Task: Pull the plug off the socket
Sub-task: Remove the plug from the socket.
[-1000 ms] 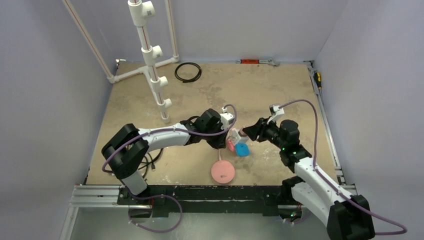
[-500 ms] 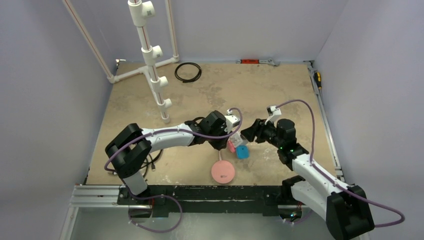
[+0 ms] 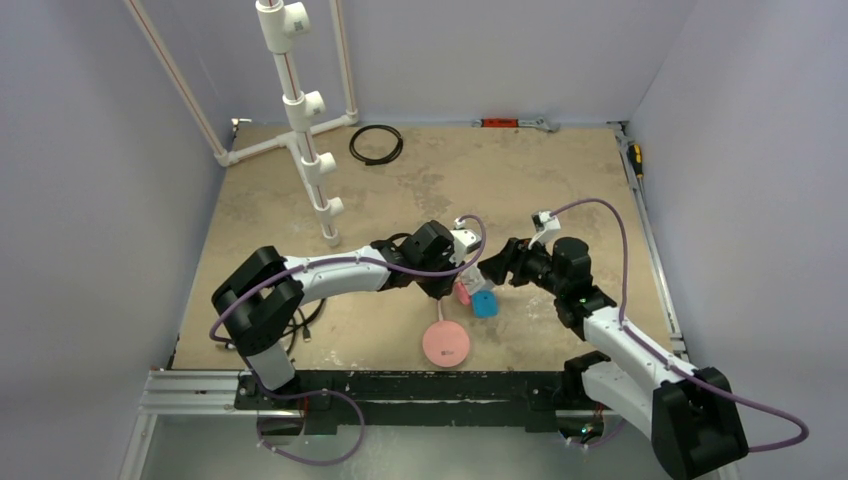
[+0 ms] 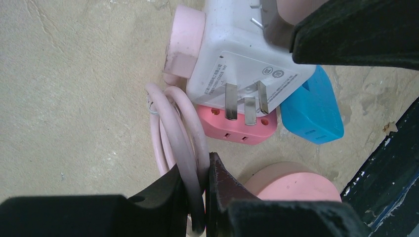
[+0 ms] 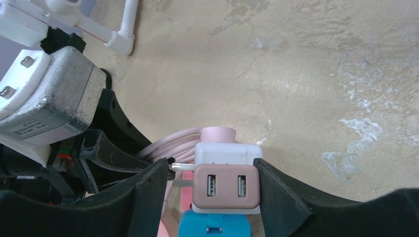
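A finger (image 4: 356, 29) of the right claw (image 5: 212, 170) covers the far corner of the socket (image 4: 237, 54), ahead of the left claw (image 4: 194, 170). The pink cable (image 4: 185, 138) passes between the left claw's fingers and runs off the frame's bottom edge. Just below the right claw, the blue block (image 5: 212, 226) is cut off, and the cable beside that claw vanishes behind the left claw's fingers. From overhead, both claws crowd the socket, which is too small to make out.

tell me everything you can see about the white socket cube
The socket is a white plastic cube with three metal prongs and a printed label on one face and a pink plug with two USB ports in another. A round pink plug, cable attached, sits in another side. It lies between the right hand's fingers, beside a pink adapter and a blue adapter.
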